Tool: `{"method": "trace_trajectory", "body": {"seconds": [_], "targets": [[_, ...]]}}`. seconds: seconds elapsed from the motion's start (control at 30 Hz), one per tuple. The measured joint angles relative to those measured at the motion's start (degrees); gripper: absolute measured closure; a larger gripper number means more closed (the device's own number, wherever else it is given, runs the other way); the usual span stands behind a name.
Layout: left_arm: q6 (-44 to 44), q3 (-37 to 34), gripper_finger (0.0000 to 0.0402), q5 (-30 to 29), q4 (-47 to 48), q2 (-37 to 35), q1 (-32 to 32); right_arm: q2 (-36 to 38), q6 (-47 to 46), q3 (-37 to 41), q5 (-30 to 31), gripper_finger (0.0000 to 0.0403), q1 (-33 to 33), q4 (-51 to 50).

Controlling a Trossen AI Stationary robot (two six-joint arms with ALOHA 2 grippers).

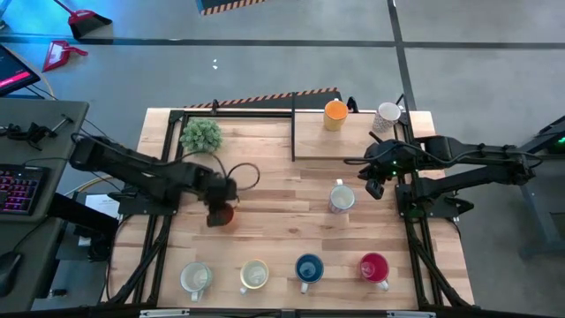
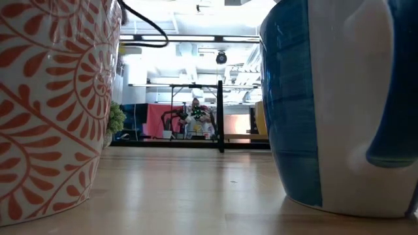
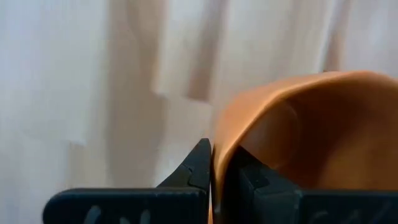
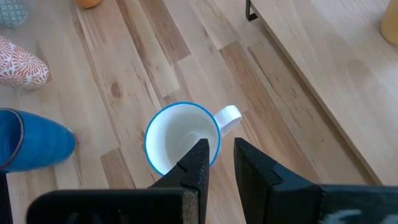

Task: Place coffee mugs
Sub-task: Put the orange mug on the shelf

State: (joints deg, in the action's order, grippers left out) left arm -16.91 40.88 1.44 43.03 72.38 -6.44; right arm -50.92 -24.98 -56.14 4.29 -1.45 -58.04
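My left gripper (image 1: 220, 203) is at the table's left middle, shut on an orange coffee mug (image 1: 223, 215); the left wrist view shows that mug (image 3: 311, 124) close up. My right gripper (image 4: 219, 152) hovers open, with a narrow gap, above a white mug with a blue rim (image 4: 182, 138), which stands on its base right of the middle (image 1: 342, 198). A row of mugs stands along the near edge: white (image 1: 196, 277), cream (image 1: 254, 276), blue (image 1: 309, 269) and red (image 1: 374, 267). My left gripper pinches the orange mug's wall at the rim (image 3: 219, 134), with one finger (image 3: 198, 167) outside and the other (image 3: 252, 177) inside the cup. The fingers come from above, pointing steeply down. Whether the mug's base is on the table does not show.
A raised wooden platform (image 1: 309, 141) at the far right carries another orange mug (image 1: 335, 115) and a white mug (image 1: 387, 115). A green potted plant (image 1: 201, 134) stands at the far left. A patterned mug (image 2: 52, 104) and the blue mug (image 2: 326, 98) fill the low view.
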Motion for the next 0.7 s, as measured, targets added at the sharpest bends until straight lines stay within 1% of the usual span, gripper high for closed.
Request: {"method": "trace_trajectory", "body": {"seconds": [0.1,0.2,0.3,0.47,0.6,0.7], "targets": [[4.25,2.48,0.039,-1.33,-1.47,0.15,5.11,0.0,0.87,0.0,0.0,0.0352,0.0,-0.13],[6.98,6.65,0.039,0.08,-4.05,0.11,9.91,0.02,1.48,0.0,0.32,0.0352,0.0,-1.27],[10.12,12.23,0.039,1.04,-5.31,0.07,13.41,0.46,4.25,0.02,1.66,0.0352,0.0,-1.03],[14.77,22.13,0.039,1.28,-12.03,0.75,17.65,4.28,7.58,0.02,5.79,0.0352,0.0,1.97],[19.1,29.65,0.039,1.43,-11.88,4.82,20.6,9.21,9.71,0.02,6.71,0.0355,0.0,6.0],[23.26,36.58,0.039,2.01,-8.37,10.14,22.26,11.97,9.95,0.02,6.69,0.0362,0.0,6.14]]}}
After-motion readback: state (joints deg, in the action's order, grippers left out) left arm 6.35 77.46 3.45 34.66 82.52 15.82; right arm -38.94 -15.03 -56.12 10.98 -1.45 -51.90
